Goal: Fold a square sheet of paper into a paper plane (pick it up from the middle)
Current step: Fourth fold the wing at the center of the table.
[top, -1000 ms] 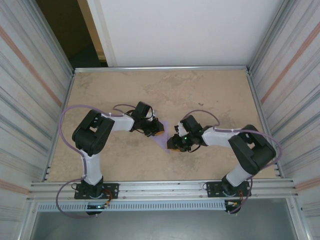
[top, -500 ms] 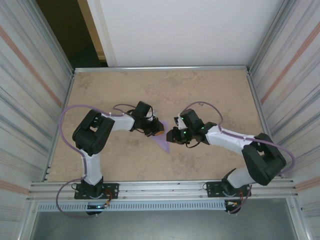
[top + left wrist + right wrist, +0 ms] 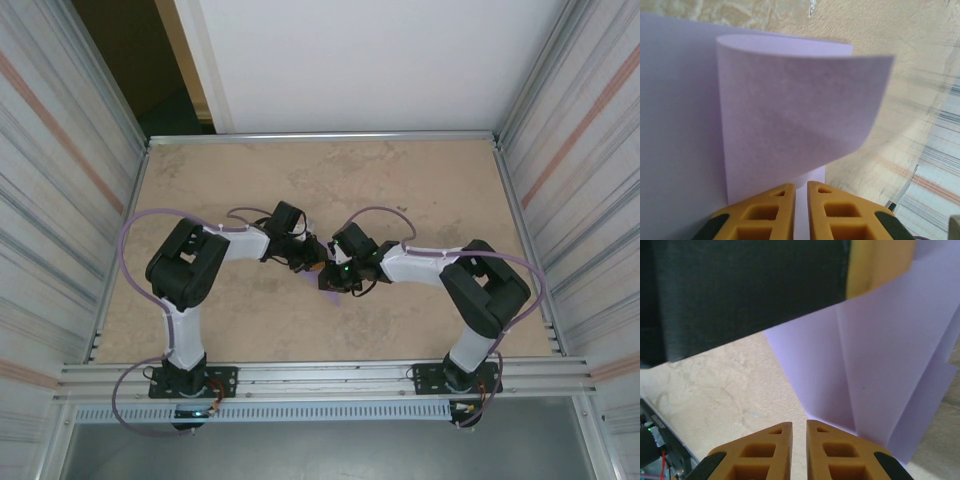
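Item: the square sheet of paper [image 3: 790, 125], lavender, lying between the two sets of jaws, touching both.
Condition: one flap is curled up and over just ahead of the left jaws, not pressed flat. The right wrist view shows a straight crease running away from the right jaws.
Done, by judgement: early folds only.
Left, by judgement: flatten the flap and make the remaining folds. No pointed dart shape yet.
Left gripper [image 3: 801, 184]: jaws narrow, apparently pinching the flap's near edge.
Right gripper [image 3: 799, 424]: jaws narrow, with the paper's edge at the tips. Whether they grip it I cannot tell.
Surface: table [image 3: 400, 180], mottled beige, extending beyond both jaws.
Room: striped walls [image 3: 60, 150] at either side, a white panel [image 3: 380, 60] at the back, and a metal rail [image 3: 320, 378] behind the jaws, at the arm bases.
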Robot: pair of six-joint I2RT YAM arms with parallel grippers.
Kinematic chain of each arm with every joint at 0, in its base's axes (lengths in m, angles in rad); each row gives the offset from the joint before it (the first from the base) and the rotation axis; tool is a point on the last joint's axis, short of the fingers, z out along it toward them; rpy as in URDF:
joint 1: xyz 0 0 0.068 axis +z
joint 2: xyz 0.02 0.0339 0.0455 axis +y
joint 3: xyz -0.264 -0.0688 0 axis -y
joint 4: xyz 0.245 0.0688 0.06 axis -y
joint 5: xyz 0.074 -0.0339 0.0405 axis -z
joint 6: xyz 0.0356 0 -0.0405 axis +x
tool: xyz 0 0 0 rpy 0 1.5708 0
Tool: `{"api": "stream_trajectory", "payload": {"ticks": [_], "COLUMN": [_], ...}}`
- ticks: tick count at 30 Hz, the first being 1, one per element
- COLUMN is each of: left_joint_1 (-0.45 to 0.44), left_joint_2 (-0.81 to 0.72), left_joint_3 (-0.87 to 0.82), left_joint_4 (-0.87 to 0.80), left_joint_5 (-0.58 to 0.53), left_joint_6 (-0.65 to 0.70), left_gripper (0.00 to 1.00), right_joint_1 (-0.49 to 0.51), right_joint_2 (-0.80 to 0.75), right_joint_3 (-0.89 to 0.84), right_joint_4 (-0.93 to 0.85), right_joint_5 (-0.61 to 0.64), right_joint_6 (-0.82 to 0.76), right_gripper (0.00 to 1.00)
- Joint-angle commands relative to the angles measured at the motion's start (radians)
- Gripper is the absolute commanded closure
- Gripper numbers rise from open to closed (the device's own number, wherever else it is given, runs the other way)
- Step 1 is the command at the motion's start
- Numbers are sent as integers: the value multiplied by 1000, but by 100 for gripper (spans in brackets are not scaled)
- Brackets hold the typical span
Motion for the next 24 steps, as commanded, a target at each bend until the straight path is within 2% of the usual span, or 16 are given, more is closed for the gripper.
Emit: {"api": "stream_trajectory", "payload": {"ticks": [1, 24], "left_joint_1": [9, 14], "left_joint_2": [34, 33], "left_joint_3": [4, 10], "left_joint_4": [-73, -89], "left_joint_5": [-29, -28], "left_joint_6": [-6, 2], "left_gripper": [85, 85], "right_joint_1": [-13, -43], "right_joint_2": [19, 35], "right_joint_3": [0, -62], "right_joint_4": [-7, -1], "right_joint_5": [25, 36], "right_joint_6": [24, 28], "right_gripper": [87, 88]}}
